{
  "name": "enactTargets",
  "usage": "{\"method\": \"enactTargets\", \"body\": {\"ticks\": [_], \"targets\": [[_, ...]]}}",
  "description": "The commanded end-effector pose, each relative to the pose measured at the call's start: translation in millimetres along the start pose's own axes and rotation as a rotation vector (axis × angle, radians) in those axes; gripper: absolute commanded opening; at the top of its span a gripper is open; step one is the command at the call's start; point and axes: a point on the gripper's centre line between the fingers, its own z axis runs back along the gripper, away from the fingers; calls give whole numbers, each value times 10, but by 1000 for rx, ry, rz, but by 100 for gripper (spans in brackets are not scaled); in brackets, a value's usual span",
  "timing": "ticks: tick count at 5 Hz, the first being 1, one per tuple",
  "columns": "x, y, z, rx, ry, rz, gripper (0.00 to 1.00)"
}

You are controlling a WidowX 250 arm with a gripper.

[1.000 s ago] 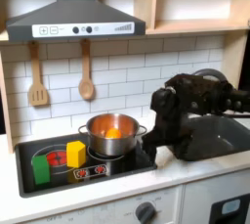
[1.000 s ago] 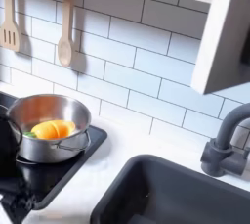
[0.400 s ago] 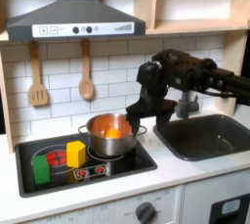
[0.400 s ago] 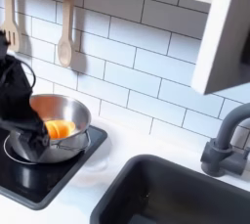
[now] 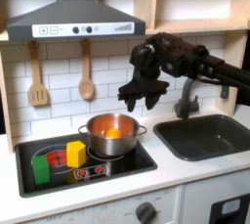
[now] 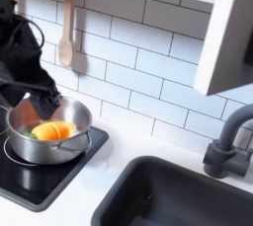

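The orange piece (image 5: 113,131) lies inside my steel pot (image 5: 110,135), which sits on the black stovetop (image 5: 59,174). My gripper (image 5: 143,96) hangs in the air at the pot's one o'clock, fingers spread apart and holding nothing. At the pot's nine o'clock stand a yellow block (image 5: 75,153) and a green block (image 5: 41,167); the sink (image 5: 210,133) lies at three o'clock.

First exterior view faces the toy kitchen head-on from further back, taking in stove (image 5: 83,164), hood, sink (image 5: 210,135), second exterior view sits closer, angled from the right, both sharing the pot (image 6: 44,129) beneath the gripper (image 5: 143,96)
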Motion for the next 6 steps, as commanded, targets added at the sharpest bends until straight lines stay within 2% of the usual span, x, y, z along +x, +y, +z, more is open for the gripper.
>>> {"method": "enactTargets", "body": {"ticks": [1,2,3,4,5,6], "targets": [[286,122,134,-10,-132,38,0],[396,188,256,-35,-203,85,0],[477,244,438,-44,-277,100,0],[581,261,411,-35,-324,103,0],[640,314,382,-13,-351,97,0],[810,363,402,15,-409,98,0]]}}
